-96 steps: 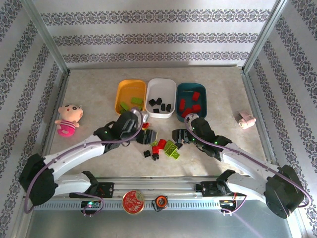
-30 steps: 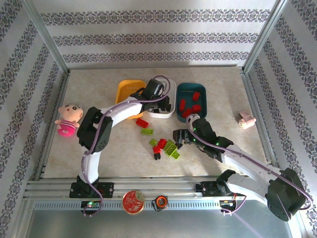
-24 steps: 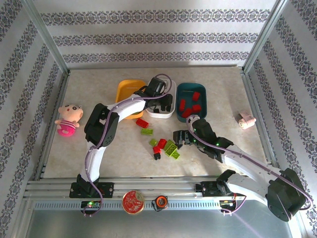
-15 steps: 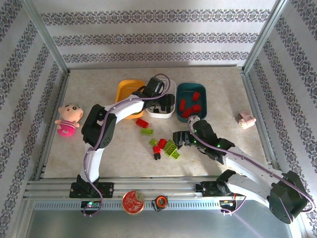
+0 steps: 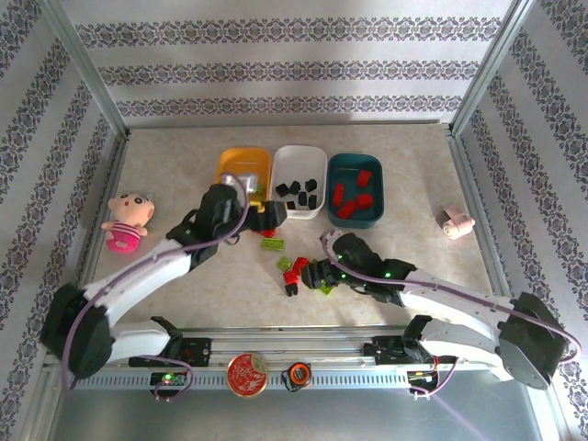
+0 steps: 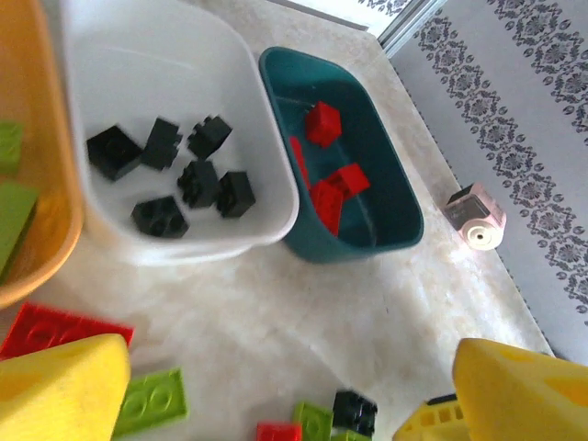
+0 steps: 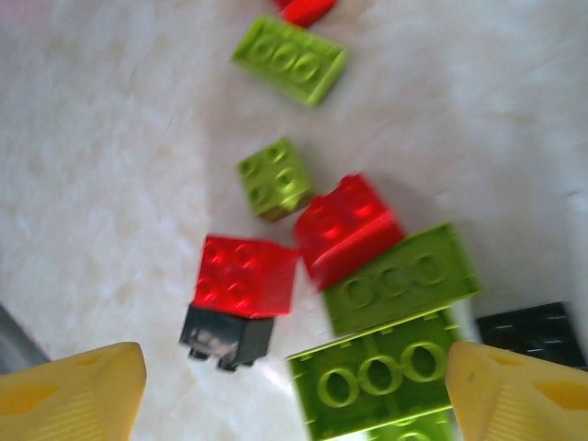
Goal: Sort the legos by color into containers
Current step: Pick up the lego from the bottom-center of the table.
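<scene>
The left gripper hangs spread before the white bin of black bricks. The right gripper is spread over loose red bricks and green bricks on the counter.

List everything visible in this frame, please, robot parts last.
Orange-yellow bin: one, row's left.
White bin: one, middle.
Teal bin: one, right.
Black legos: six, in white bin.
Red legos: about four, in teal bin.
Green legos: at least two, in orange-yellow bin.
Loose legos: roughly ten, red, green, black, table centre.
Plush doll: one, pink, left.
Roll: one, pink, right.
Tin: one, red, near rail.
Left gripper: open, before bins.
Right gripper: open, above loose legos.
</scene>
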